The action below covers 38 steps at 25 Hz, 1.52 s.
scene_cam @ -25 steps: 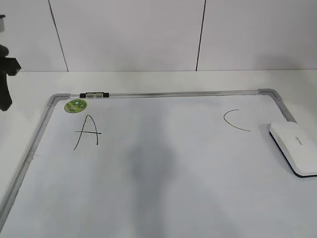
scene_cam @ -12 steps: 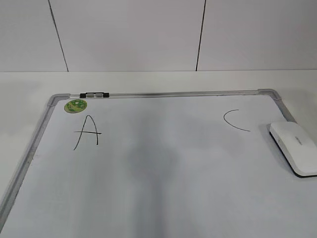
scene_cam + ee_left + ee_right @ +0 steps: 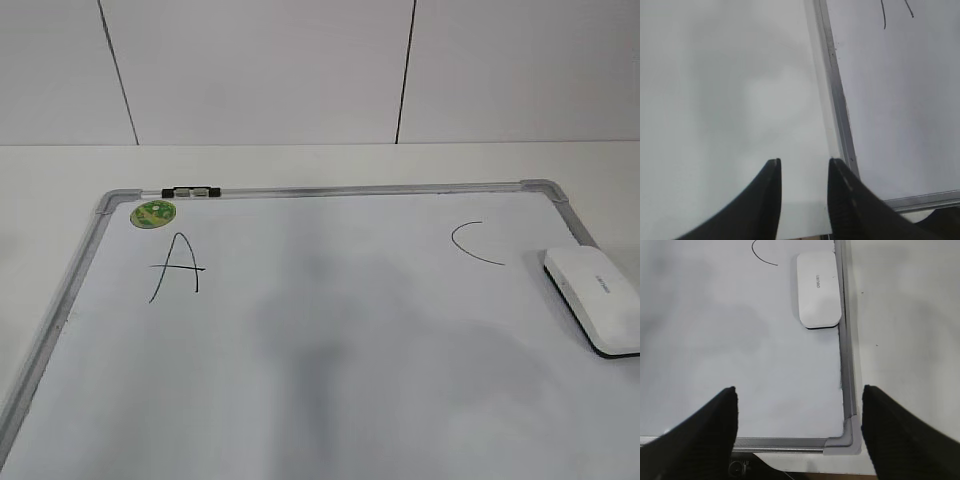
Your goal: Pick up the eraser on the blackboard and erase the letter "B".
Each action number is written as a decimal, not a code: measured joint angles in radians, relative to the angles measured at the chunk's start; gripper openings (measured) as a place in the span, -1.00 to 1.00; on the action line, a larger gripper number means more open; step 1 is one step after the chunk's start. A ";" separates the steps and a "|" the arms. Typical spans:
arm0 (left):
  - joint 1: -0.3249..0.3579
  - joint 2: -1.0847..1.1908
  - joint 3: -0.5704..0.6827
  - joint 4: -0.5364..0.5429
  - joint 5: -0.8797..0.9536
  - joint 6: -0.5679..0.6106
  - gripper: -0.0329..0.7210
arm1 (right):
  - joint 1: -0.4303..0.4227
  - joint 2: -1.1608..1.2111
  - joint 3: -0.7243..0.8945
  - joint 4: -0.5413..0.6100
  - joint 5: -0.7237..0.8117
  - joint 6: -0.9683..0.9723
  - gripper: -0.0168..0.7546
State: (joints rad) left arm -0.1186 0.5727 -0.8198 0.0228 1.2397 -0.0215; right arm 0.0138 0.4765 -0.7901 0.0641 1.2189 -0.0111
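Note:
The white eraser [image 3: 597, 298] lies flat on the blackboard [image 3: 330, 190] at its right edge, just below the curved black "C" [image 3: 472, 246]. It also shows in the right wrist view [image 3: 818, 289], lying against the frame. The black "A" [image 3: 176, 265] is at the board's left. No letter "B" shows between them; that part of the board is bare. My right gripper [image 3: 799, 390] is open and empty above the board's near right corner, well short of the eraser. My left gripper [image 3: 804, 161] is open and empty over the table, left of the board's frame [image 3: 837, 95]. Neither gripper shows in the exterior view.
A round green sticker [image 3: 152, 212] sits at the board's far left corner, beside a small black-and-white clip [image 3: 190, 190] on the top frame. White table surrounds the board, with a white panelled wall behind.
The left arm, seen at the exterior view's left edge a second ago, has drawn out of that view. The eraser and the letters have not moved.

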 joint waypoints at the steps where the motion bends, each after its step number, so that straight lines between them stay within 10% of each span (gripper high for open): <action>1: 0.000 -0.052 0.016 0.000 0.000 0.000 -0.29 | 0.000 -0.032 0.026 0.000 -0.002 -0.004 0.57; 17: 0.000 -0.554 0.095 0.000 0.020 0.000 -0.29 | 0.000 -0.381 0.269 0.001 -0.097 -0.044 0.56; 38: -0.002 -0.561 0.295 -0.023 -0.123 0.000 -0.29 | 0.000 -0.494 0.294 -0.027 -0.075 -0.046 0.56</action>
State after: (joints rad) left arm -0.1202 0.0118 -0.5243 0.0000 1.1162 -0.0215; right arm 0.0138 -0.0174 -0.4960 0.0372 1.1442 -0.0575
